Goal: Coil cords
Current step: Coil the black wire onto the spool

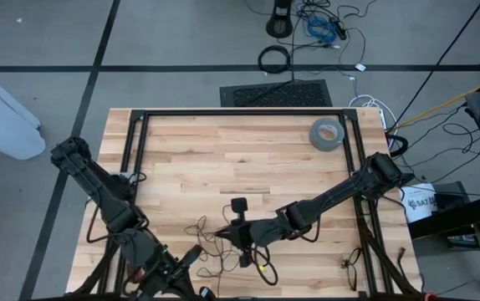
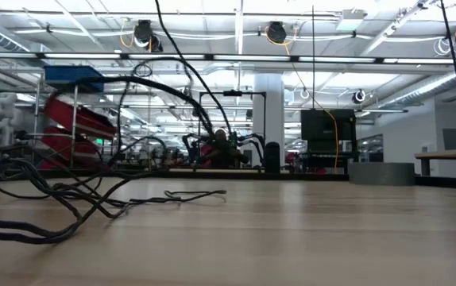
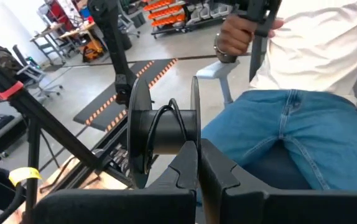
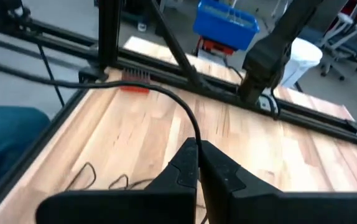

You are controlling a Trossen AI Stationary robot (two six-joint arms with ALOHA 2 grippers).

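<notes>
The cords are one thin black wire. Part of it lies in loose tangles [image 1: 215,244] on the wooden table near its front edge, also seen in the low view [image 2: 61,199]. A black spool [image 3: 160,134] stands past the near edge, with a turn of wire [image 3: 169,111] over its hub. My left gripper [image 3: 197,163] is shut right in front of that hub, high at the near edge, left [image 1: 190,280] of the middle. My right gripper [image 4: 197,148] is shut on the wire above the table's near middle [image 1: 235,237]. My left gripper meets the wire's loop where it comes down off the spool's hub [image 3: 186,138], at the free ends of its shut fingers. It comes nearly level from the table side. Whether the wire is pinched or only touched, I cannot tell. My right gripper pinches a single strand of the wire [image 4: 194,138] between its two fingertips. The fingers slant down toward the table's left. From them the strand rises clear of the table and arcs away [image 4: 135,88] toward the near left.
A grey tape roll [image 1: 326,134] lies at the far right. A black frame rail [image 1: 240,112] borders the table. A seated person in jeans [image 3: 303,130] is just beyond the near edge, behind the spool. Another small wire tangle [image 1: 350,269] lies near right.
</notes>
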